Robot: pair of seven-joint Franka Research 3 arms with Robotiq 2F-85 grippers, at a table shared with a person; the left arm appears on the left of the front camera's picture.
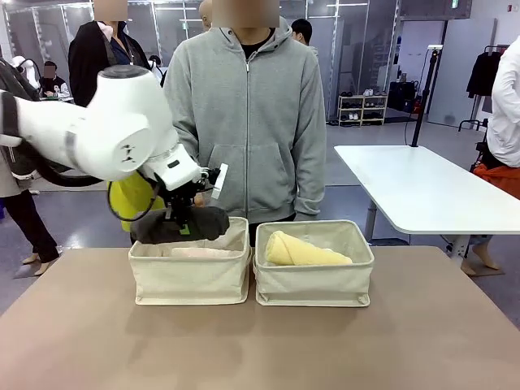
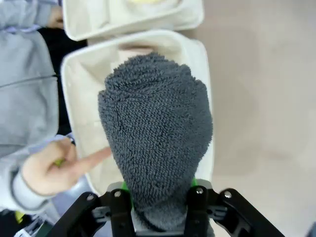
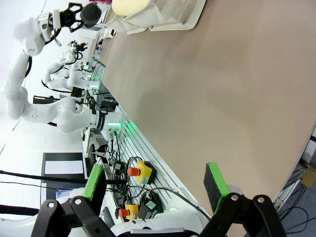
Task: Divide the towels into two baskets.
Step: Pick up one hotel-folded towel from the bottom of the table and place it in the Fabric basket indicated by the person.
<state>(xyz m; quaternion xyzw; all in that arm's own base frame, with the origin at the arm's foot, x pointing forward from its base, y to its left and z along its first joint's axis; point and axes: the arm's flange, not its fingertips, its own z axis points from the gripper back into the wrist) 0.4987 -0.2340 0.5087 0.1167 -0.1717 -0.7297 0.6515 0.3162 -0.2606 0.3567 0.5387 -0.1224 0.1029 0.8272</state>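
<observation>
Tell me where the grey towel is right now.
In the front view the grey towel hangs in the left gripper, shut on it, just above the left basket, where a pink towel already lies.

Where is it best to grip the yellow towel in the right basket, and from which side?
Probably across the middle of the yellow towel, coming from above. It lies slanted in the right basket with its upper side bare, and the basket walls block any approach from the sides.

Two cream canvas baskets sit side by side on the tabletop. The left basket (image 1: 189, 276) holds a pale pink towel (image 1: 199, 253), with a dark grey towel (image 1: 183, 225) raised over its rim. The right basket (image 1: 315, 280) holds a yellow towel (image 1: 305, 250) lying tilted.
</observation>
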